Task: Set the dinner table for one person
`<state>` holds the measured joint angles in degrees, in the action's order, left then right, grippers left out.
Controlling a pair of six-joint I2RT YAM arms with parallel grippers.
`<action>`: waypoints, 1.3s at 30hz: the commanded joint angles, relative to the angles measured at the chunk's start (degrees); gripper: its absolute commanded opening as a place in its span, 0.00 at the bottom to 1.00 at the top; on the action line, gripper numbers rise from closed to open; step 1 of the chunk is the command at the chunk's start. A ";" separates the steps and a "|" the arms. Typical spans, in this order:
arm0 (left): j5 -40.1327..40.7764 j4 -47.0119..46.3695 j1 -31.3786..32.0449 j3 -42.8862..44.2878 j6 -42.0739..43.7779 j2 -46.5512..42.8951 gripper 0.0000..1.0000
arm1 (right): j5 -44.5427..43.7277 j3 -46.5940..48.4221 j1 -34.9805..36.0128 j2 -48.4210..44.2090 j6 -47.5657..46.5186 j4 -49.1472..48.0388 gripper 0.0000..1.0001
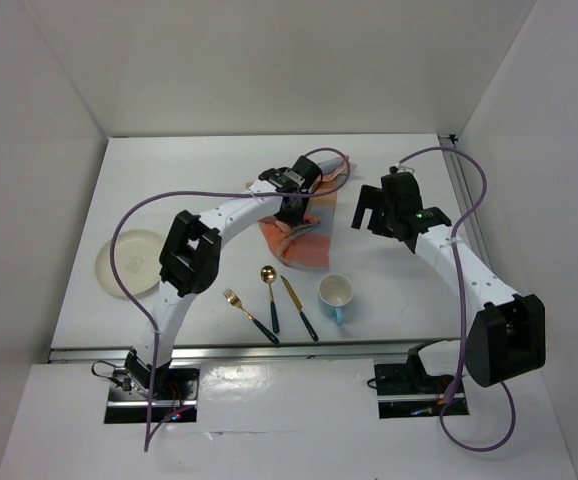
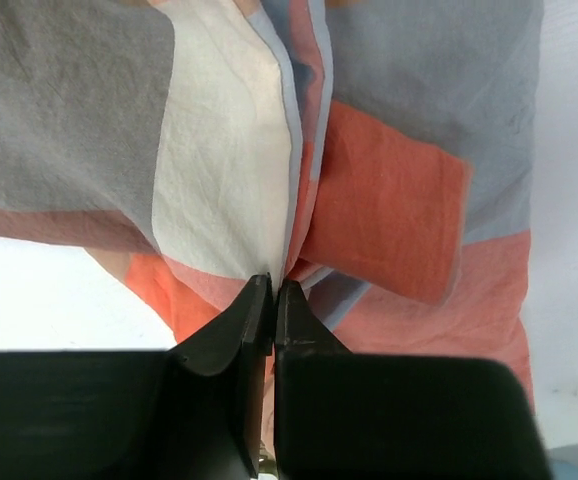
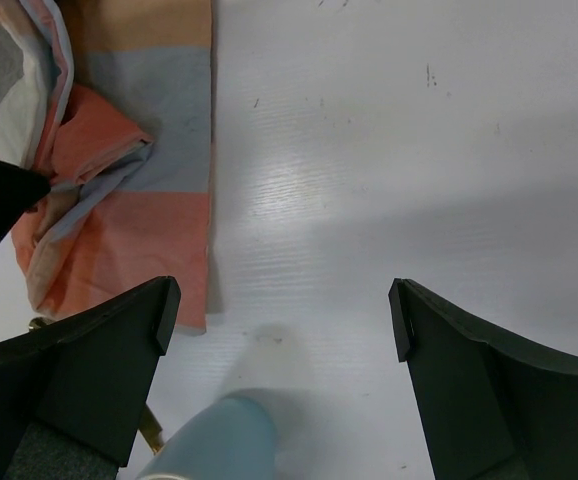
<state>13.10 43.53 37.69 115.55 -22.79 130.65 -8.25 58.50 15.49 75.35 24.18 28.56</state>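
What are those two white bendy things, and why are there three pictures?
They are two robot arms with pinching fingers. One picture looks down from above; the other two come from little cameras on each wrist. On the dinner table lie a plate, a fork, a spoon, a knife, a blue mug and a checked cloth. The left gripper pinches a fold of the cloth. The right gripper is open and holds nothing.

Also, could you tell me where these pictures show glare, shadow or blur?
Top external: glare patches on the glossy near ledge. Left wrist: placemat sharp, creases clear. Right wrist: a soft shadow band crosses the table; the blue cup at the bottom edge is blurred.
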 commanded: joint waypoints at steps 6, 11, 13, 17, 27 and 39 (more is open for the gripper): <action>-1.14 2.00 -2.97 4.24 0.20 -5.13 0.00 | 9.28 2.49 -0.28 3.48 -1.68 -3.24 0.98; -5.18 2.53 -5.87 4.78 0.20 -7.60 0.00 | 15.27 6.10 3.05 10.42 -4.05 -6.57 0.90; -8.42 2.53 -7.45 4.78 -0.33 -8.92 0.00 | 14.76 7.67 5.60 13.14 -5.89 -8.85 0.88; -13.44 2.53 -9.13 4.78 -0.33 -8.92 0.00 | 16.33 8.21 6.93 15.96 -11.33 -13.86 0.88; -20.82 1.30 -15.18 4.16 -2.09 -10.59 0.00 | 18.45 13.39 8.07 25.35 -18.91 -18.62 0.87; -27.16 1.82 -20.38 8.82 -3.14 -9.36 0.00 | 20.65 23.14 9.83 38.29 -21.90 -20.29 0.52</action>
<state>-10.35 45.76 17.43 122.17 -25.10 123.63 11.64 78.30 24.25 112.55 3.49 10.92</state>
